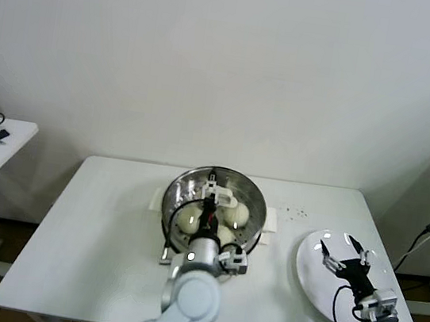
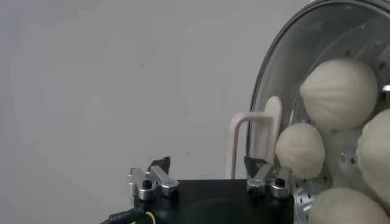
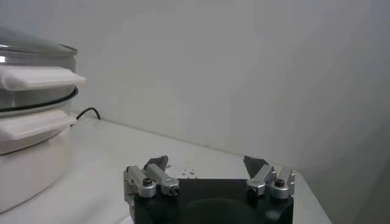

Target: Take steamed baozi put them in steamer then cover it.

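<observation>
1. Left gripper (image 1: 212, 186) hangs over the steamer (image 1: 188, 183), jaws apart, gripping nothing.
2. Steamed baozi (image 2: 339, 91) lie inside; the cover (image 2: 286, 67) seems on.
3. Right gripper (image 1: 344, 252), jaws apart, hovers above the white plate (image 1: 312, 280).

Soft, even, fairly bright light fills the scene, with only faint shadows on the table (image 1: 111, 218), small glare spots on the steamer (image 1: 187, 185) rim, and slightly soft close wrist views.
</observation>
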You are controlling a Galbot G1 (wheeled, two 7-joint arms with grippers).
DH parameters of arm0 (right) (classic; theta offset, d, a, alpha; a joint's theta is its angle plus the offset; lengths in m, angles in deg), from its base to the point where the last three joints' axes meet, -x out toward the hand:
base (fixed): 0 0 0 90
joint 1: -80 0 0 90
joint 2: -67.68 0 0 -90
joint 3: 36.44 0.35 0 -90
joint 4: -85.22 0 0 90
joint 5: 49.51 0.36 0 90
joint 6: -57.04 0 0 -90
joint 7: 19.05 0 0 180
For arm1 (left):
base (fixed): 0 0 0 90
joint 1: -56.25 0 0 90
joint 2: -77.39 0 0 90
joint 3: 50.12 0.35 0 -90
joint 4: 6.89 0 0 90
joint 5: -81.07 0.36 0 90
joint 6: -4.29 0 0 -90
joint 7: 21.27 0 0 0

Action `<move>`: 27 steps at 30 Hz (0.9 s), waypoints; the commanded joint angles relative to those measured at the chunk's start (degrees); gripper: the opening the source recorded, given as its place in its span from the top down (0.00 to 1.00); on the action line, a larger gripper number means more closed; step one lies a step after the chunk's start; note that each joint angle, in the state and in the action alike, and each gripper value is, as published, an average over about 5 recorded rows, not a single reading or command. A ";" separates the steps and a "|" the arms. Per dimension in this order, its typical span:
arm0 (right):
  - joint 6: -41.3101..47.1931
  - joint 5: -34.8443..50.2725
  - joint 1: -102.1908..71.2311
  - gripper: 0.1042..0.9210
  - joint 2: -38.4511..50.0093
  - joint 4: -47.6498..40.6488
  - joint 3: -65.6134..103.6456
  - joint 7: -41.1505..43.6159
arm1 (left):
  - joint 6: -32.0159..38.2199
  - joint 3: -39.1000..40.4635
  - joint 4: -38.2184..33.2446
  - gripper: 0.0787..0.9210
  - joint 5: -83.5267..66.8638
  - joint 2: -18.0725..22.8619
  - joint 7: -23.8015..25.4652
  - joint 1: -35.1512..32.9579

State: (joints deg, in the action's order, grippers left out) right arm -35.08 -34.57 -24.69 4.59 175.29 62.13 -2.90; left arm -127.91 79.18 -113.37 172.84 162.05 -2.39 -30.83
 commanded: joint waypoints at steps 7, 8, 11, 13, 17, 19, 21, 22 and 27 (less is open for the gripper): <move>0.60 0.25 0.81 0.12 0.21 -0.84 -0.37 0.33 | -1.68 -4.07 -17.33 0.12 -17.66 -13.66 -4.46 -9.49; 0.58 0.23 0.80 0.12 0.30 -0.80 -0.38 0.39 | -0.98 -5.46 -18.31 0.12 -19.92 -14.62 -6.30 -10.07; 0.40 0.23 0.79 0.12 0.48 -0.65 -0.39 0.49 | 3.42 -11.44 -20.22 0.12 -32.63 -17.59 -14.45 -11.53; 0.30 0.14 0.73 0.12 0.49 -0.44 -0.38 0.52 | 7.40 -16.33 -20.42 0.12 -43.99 -19.28 -20.58 -12.18; 0.18 0.09 0.30 0.12 0.25 0.29 -0.31 0.59 | 18.23 -29.55 -19.64 0.12 -65.92 -20.29 -29.24 -16.09; 0.04 0.21 -0.01 0.12 0.08 0.64 -0.31 0.67 | 24.85 -36.56 -18.79 0.12 -74.01 -19.34 -29.84 -19.85; -0.09 0.34 -0.31 0.12 -0.10 0.93 -0.37 0.77 | 30.78 -42.51 -17.52 0.12 -81.26 -17.58 -29.18 -23.77; -0.14 0.38 -0.41 0.12 -0.18 1.02 -0.41 0.81 | 33.60 -45.23 -16.72 0.12 -84.64 -16.61 -28.86 -25.45; -0.18 0.56 -1.01 0.12 -0.58 1.78 -0.50 0.98 | 42.49 -52.54 -12.20 0.12 -98.21 -12.29 -27.47 -31.23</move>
State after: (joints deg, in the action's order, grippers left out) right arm -35.12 -34.16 -25.04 4.28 176.20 61.65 -2.03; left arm -125.58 51.65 -129.02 116.95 146.85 -22.79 -48.24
